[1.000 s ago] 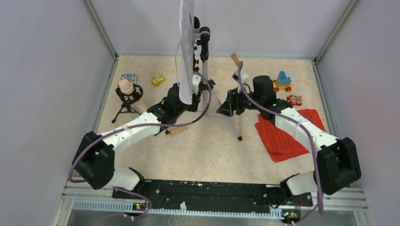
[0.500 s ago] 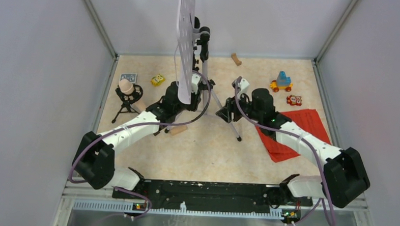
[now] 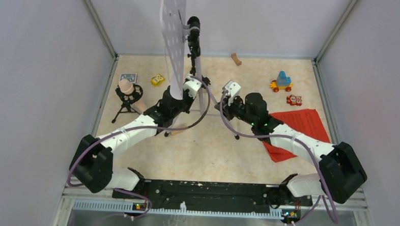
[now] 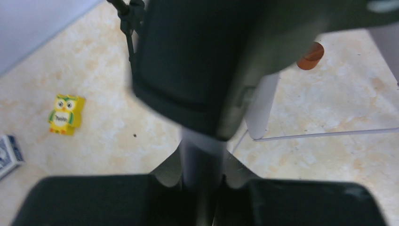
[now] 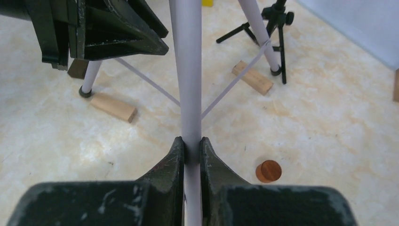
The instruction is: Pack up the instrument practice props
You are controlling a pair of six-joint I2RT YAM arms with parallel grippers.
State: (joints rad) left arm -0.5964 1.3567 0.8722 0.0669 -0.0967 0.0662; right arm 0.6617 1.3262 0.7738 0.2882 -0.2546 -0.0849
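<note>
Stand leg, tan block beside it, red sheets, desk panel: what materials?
Stand leg: probably metal tube, with a smooth, pale satin finish and a round section.
Block: bare wood by its look, tan and matte with squared edges.
Red sheets: likely cloth, thin, flat and matte.
Desk panel: white perforated sheet, plastic or painted metal; can't tell which.

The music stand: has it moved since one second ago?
Yes. The music stand has shifted left in the top view, toward the yellow toy.
</note>
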